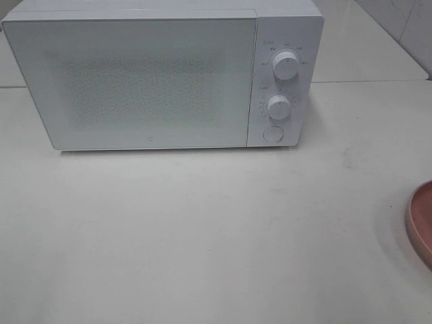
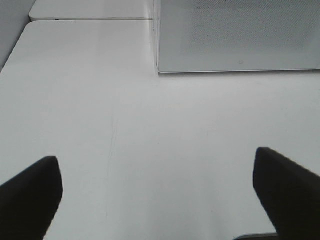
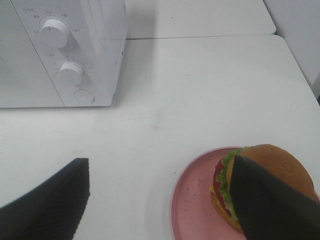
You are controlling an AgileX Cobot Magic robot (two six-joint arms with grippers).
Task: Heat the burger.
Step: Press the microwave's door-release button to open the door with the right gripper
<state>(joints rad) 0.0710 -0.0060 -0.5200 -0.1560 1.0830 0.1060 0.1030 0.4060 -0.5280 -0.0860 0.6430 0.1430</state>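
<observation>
The burger (image 3: 272,167) shows only in the right wrist view. It has a golden-brown bun, green lettuce, tomato and cheese, and it rests tilted on a round pink plate (image 3: 192,200). My right gripper (image 3: 160,165) stands open above the table. One of its black fingers (image 3: 265,205) covers part of the burger, the other is far off to the side, and nothing sits between them. My left gripper (image 2: 156,157) is open wide over bare table near the microwave's (image 2: 235,35) front corner. Neither gripper shows in the high view.
The white microwave (image 1: 135,81) stands at the back of the table with its door shut. Two knobs (image 1: 286,65) and a round button (image 1: 273,133) sit on its right panel. The pink plate's rim (image 1: 422,223) pokes in at the right edge.
</observation>
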